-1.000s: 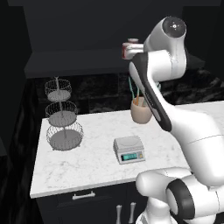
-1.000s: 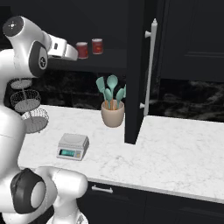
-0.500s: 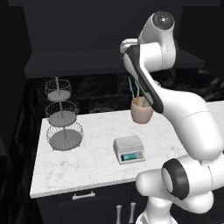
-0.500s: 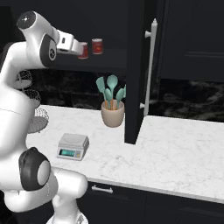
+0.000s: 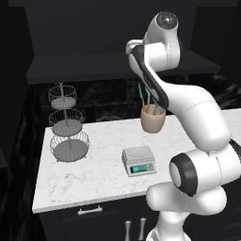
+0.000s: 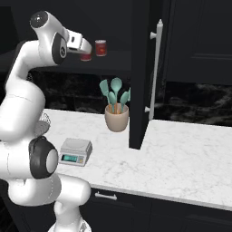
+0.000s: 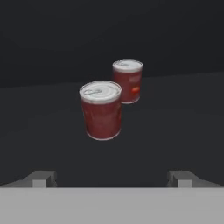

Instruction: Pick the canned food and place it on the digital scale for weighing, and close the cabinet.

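Ahead of the gripper (image 7: 112, 178), whose fingers (image 7: 41, 178) stand wide open and empty, the can (image 7: 101, 110) sits centred between them, untouched, a second can (image 7: 128, 81) just behind.

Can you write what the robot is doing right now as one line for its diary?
phase: reaching into cabinet | gripper: open, empty | canned food: on shelf, ahead of fingers | digital scale: bare | cabinet door: open

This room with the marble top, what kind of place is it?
A kitchen, apparently: a marble counter carries a digital scale and a pot of spatulas, below a black wall cabinet holding tins.
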{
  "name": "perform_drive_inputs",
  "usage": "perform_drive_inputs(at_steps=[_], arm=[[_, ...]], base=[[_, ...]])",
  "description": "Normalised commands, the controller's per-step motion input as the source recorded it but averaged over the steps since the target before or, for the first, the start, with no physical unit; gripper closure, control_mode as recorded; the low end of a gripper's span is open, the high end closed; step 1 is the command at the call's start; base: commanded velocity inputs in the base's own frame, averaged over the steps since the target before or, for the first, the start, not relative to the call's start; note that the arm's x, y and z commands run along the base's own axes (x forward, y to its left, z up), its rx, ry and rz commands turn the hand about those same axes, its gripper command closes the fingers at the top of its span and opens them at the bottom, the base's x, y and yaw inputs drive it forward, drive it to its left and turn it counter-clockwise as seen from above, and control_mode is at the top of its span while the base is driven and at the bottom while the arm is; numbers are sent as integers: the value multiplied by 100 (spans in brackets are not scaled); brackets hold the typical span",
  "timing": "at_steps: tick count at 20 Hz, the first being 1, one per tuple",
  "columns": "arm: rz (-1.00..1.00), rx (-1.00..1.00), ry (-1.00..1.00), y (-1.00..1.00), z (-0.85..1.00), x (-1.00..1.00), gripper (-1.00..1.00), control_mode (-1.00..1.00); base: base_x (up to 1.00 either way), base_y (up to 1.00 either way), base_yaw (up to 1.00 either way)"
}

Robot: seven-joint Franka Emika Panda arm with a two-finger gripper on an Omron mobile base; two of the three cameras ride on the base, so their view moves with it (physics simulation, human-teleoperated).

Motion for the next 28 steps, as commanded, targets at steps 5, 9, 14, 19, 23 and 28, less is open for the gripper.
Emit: perform_drive_inputs(at_steps=[5,9,14,19,23,28], arm=[[0,0,0,0,-20,49,-100,-100],[0,0,0,0,-8,50,-100,-100],[0,0,0,0,0,51,-100,-100],[0,0,0,0,0,43,-100,-100],[0,0,0,1,-2,34,-100,-100],[0,-2,0,7,-15,29,100,-100]], base=[[0,0,0],[0,0,0],[0,0,0],[0,0,0],[0,0,0],[0,0,0]])
